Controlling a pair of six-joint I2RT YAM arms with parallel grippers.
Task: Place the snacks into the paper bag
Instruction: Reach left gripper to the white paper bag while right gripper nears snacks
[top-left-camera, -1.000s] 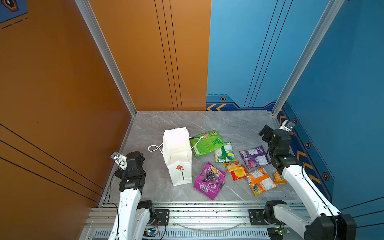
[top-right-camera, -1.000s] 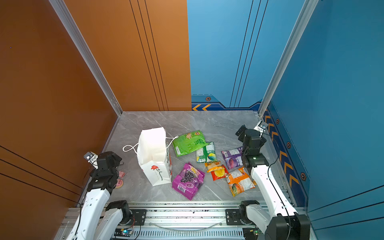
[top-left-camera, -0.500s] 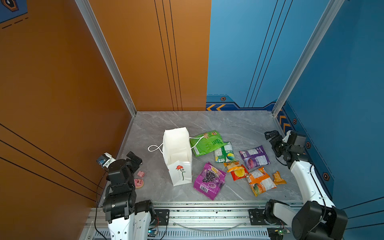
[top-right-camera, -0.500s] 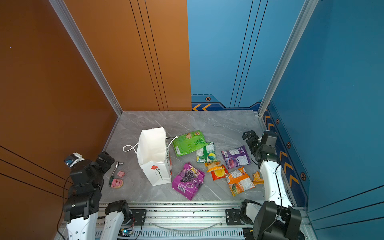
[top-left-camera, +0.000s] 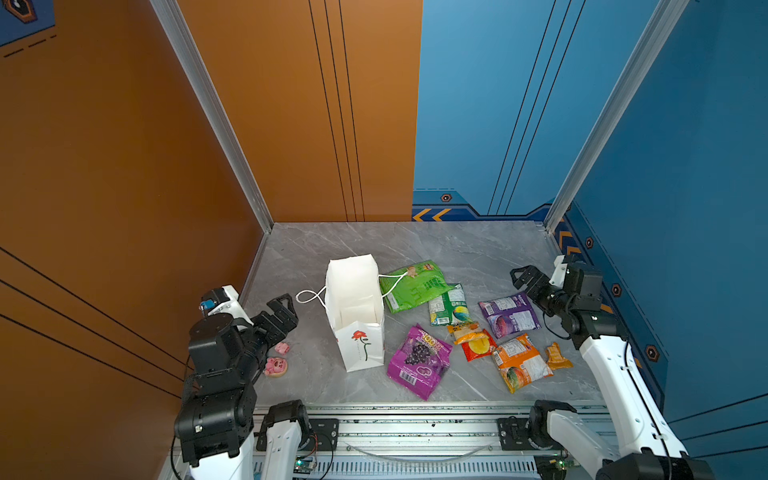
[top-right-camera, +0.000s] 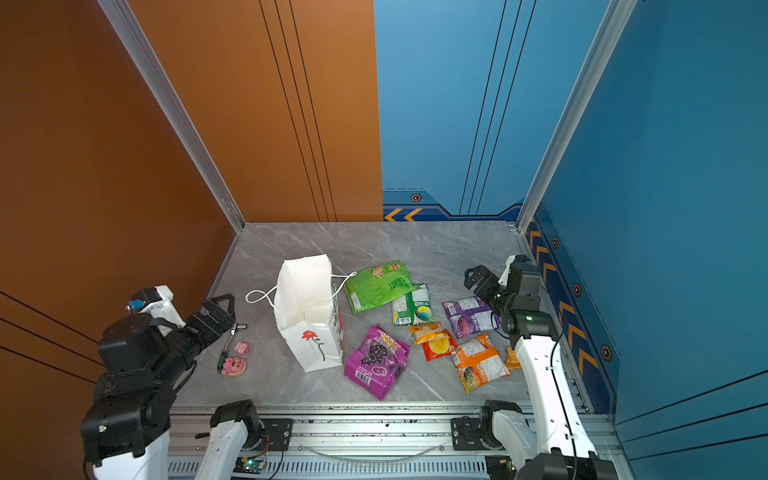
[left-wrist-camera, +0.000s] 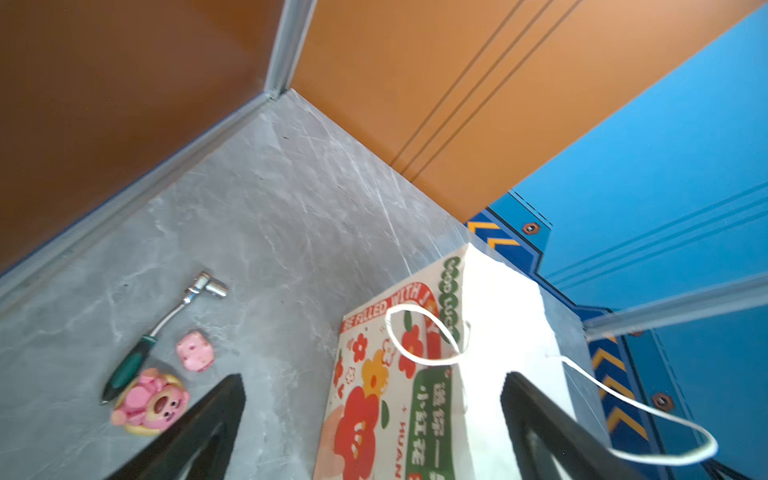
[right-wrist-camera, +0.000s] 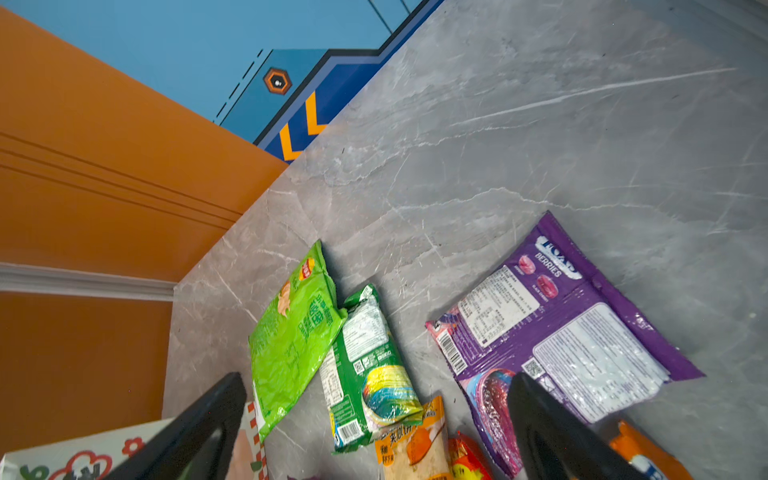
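I'm holding my left gripper (top-left-camera: 286, 309) wide and empty by the orange wall (top-left-camera: 124, 208), with the paper bag (top-left-camera: 353, 286) standing at its 3 o'clock and the snacks (top-left-camera: 419, 359) lying beyond. My right gripper (top-left-camera: 519, 278) is gaping empty by the blue wall (top-left-camera: 685, 208), with bare tabletop (top-left-camera: 415, 241) at 12 o'clock.

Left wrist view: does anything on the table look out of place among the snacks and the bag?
Yes. Between the paper bag and the orange wall lie a green-handled socket driver, a pink bear figure and a small pink square piece. None is food, and they sit apart from the snack packets.
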